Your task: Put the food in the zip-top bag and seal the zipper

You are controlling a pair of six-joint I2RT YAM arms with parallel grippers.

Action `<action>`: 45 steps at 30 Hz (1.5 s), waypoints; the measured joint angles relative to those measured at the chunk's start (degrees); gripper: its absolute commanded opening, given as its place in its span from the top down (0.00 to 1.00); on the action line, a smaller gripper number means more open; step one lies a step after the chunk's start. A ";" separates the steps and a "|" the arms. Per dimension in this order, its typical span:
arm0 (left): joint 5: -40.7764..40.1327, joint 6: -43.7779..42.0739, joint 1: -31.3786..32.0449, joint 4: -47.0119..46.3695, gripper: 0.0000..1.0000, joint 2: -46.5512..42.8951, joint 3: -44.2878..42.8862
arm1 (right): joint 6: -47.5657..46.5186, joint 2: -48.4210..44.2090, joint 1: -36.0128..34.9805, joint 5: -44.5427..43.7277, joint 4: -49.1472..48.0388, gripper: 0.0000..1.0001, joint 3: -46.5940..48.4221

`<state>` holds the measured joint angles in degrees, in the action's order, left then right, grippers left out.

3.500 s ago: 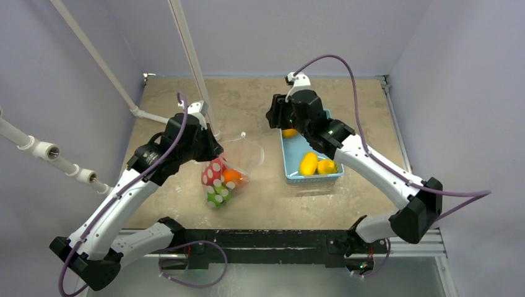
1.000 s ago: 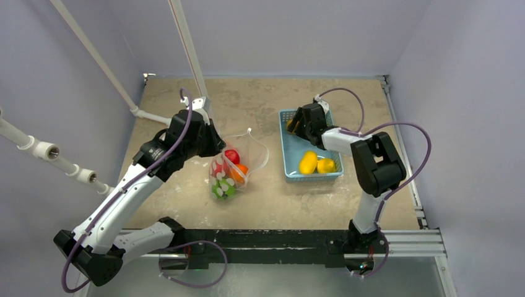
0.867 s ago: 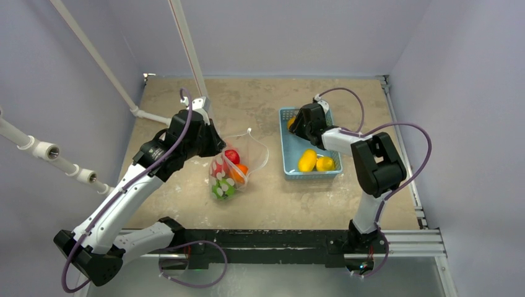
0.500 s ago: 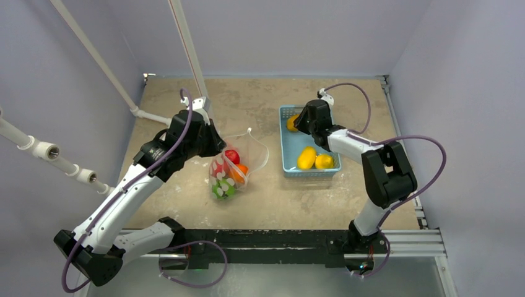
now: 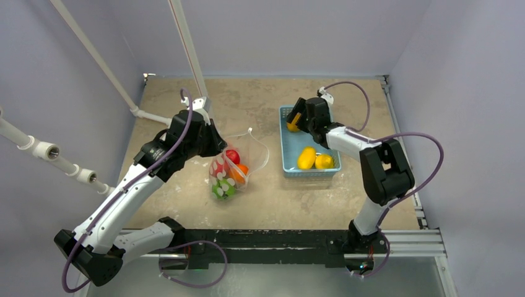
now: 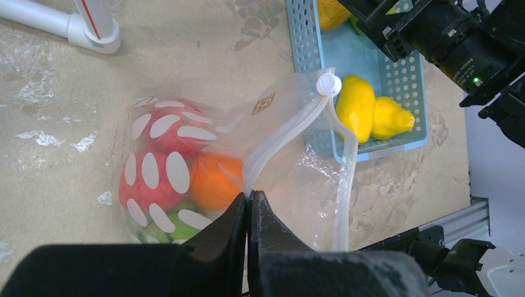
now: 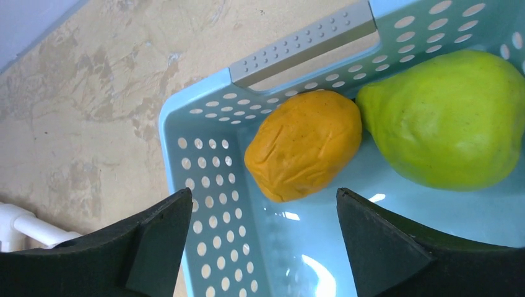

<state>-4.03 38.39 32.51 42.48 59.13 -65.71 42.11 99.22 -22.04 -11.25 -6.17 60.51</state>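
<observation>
The zip-top bag lies mid-table with its mouth open toward the basket, holding two red fruits, an orange and a green one. My left gripper is shut on the zipper at the bag's mouth edge, and its white slider sits at the far end. My right gripper hangs open over the far left corner of the light-blue basket, just above an orange fruit that lies beside a green one. Nothing is between its fingers.
Two yellow fruits lie at the near end of the basket. A white pipe slants up from a foot on the table behind the left arm, close to the bag. Purple walls close in the table.
The right gripper has come down over the basket's far left corner and its jaws now stand wide open. The orange fruit stays in the basket. The left arm and bag are unchanged.
</observation>
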 measured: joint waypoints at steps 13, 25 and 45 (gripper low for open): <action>0.00 -0.07 0.00 -0.02 1.00 0.17 0.00 | 6.75 6.95 1.51 0.55 1.09 0.10 3.48; 0.76 -0.48 -0.24 -0.87 1.00 1.40 0.00 | 9.29 11.30 3.10 1.90 1.66 0.22 7.41; 0.87 -0.48 -0.63 -1.25 1.00 1.42 0.02 | 6.49 3.19 3.10 2.27 2.08 0.86 3.76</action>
<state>-3.16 37.91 31.88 41.23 60.55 -65.69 48.60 102.41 -18.94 -8.97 -4.10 64.27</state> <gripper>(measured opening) 0.008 0.604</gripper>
